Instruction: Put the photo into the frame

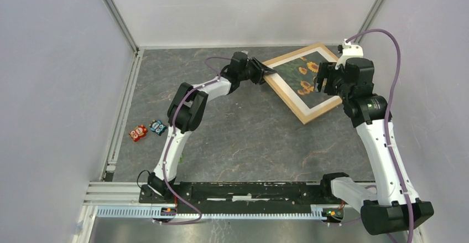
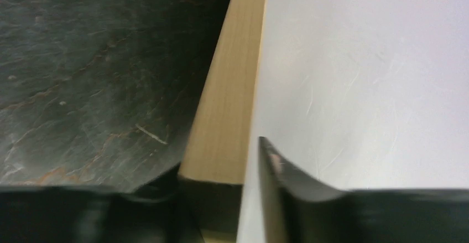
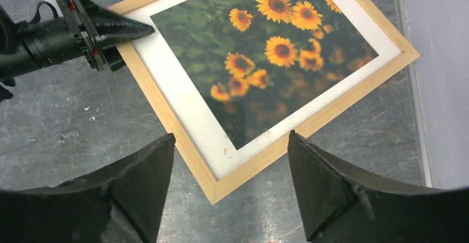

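Left pincer pinches the edge of the frame at the far right corner of the bench, photo lying inside, right pincer hangs wide open above; a tug could tip the photo out.

Top view: right gripper hid pt of photo; two colourful items were too small to ID. R wrist view: frame far corner cut off at top edge. L wrist view: left gripper fingers blurred.
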### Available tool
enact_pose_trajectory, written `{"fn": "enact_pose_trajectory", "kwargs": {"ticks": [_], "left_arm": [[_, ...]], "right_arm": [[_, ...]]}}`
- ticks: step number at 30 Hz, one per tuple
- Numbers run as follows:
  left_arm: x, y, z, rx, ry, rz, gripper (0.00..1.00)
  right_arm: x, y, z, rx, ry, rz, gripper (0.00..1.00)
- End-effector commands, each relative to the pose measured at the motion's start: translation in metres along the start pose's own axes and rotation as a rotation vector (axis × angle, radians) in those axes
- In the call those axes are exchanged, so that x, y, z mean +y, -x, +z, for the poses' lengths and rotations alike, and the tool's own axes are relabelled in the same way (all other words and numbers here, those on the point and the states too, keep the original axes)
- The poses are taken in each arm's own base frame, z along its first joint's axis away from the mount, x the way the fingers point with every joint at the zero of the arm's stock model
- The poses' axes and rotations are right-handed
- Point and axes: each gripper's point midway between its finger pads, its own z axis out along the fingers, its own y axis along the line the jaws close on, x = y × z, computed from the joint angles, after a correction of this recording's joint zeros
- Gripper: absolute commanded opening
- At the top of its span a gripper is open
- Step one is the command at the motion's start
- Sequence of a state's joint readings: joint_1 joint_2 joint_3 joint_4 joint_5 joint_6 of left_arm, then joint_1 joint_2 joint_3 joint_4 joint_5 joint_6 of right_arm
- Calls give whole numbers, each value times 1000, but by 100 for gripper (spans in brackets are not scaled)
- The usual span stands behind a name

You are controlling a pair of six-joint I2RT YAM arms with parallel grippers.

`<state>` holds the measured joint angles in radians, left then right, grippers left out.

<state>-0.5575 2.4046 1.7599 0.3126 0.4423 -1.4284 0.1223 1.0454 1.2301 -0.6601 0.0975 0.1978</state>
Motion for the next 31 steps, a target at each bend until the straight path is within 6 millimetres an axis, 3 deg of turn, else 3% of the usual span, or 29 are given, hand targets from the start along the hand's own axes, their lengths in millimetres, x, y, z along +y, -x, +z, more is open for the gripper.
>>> {"fn": "enact_pose_trajectory", "kwargs": {"ticks": [1,2,4,7,9,11,12,15,20,22,27,31], "left_arm": [[7,10,-27,-36,221,57,62],[12,15,-34,-57,264,93,76],[15,25,-55,-82,352,163,99],[13,41,-104,-142,484,290,100],[-5,55,-150,-241,566,439,100],[-39,57,-198,-335,578,567,100],[-51,54,-218,-355,577,606,100],[-111,33,-283,-403,491,756,100],[-216,-15,-394,-562,208,992,100],[-243,-30,-430,-620,134,1067,100],[-260,-44,-501,-758,150,1189,100],[-267,-61,-531,-800,89,1230,100]], "right_arm": [[5,7,-3,-23,41,-53,91],[6,7,-6,-25,50,-58,97],[11,9,-11,-38,82,-76,98],[20,14,-21,-42,139,-100,98],[24,19,-28,-44,164,-110,98],[28,26,-36,-53,190,-120,98],[29,29,-40,-52,200,-130,98],[34,46,-57,-77,224,-149,98],[36,89,-100,-239,239,-154,98],[36,105,-119,-319,241,-143,98],[30,125,-149,-458,216,-109,98],[28,126,-151,-462,205,-110,98]]}}
